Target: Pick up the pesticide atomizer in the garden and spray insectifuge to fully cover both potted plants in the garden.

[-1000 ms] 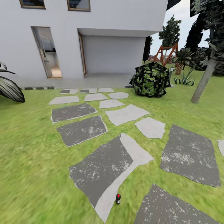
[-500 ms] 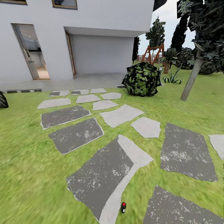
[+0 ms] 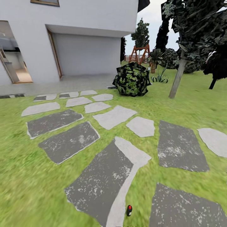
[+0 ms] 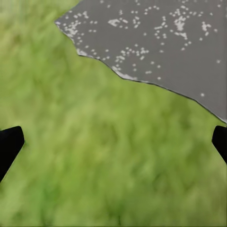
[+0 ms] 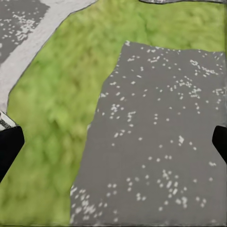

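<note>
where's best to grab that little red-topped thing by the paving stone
Grip the red-topped thing by its dark body, below the cap, coming in from the side with the fingers level. It looks upright on the grass beside the stone, so a side grip should suit. It is too small to show finer shape.

Left gripper (image 4: 113,144): in our left wrist view we see two black fingertips (image 4: 9,144) at opposite edges of the picture, spread wide apart with nothing between them, pointing down towards the ground.

Right gripper (image 5: 113,144): in our right wrist view we see the same pose, black fingertips (image 5: 9,146) at opposite edges, jaws spread wide and holding nothing, aimed downward.

Arms and wrists: we cannot tell their pose.
</note>
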